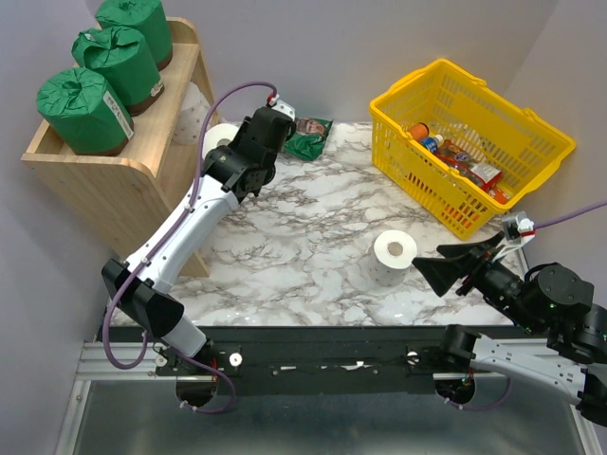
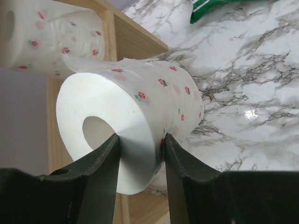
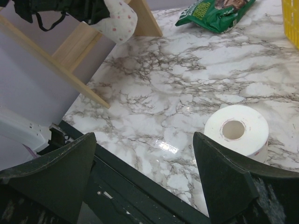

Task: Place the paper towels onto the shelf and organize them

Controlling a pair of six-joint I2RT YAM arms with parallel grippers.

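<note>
Left gripper (image 2: 140,158) clamped on a bare white roll (image 2: 135,121), pinching its wall between the hollow core and the outer face, roll held upright at the open side of the shelf (image 1: 114,190), level with the lower tier. Hard to tell whether resting on anything. White paper printed with small red flowers and green leaves, a loose sheet edge lifting along the top. Behind it, a second printed roll (image 2: 51,39) standing upright inside the lower tier, close to the held one, contact unclear. Up on the raised-edge top tray, three green-wrapped rolls (image 1: 85,109) upright in a row, plastic gathered at the crowns, brown-orange labels low on the sides, packed close together. Out on the marble table (image 1: 303,237), a third white roll (image 1: 394,254) standing on end, core upward, well apart from the shelf and just ahead of the right gripper (image 1: 455,267). Right gripper spread wide, nothing between its fingers (image 3: 233,182), that roll nearer the right-hand one in the wrist view. Further back, a green snack bag (image 1: 308,137) flat on the marble near the left gripper, and a yellow basket (image 1: 406,83) holding bottles and packets at the right.
</note>
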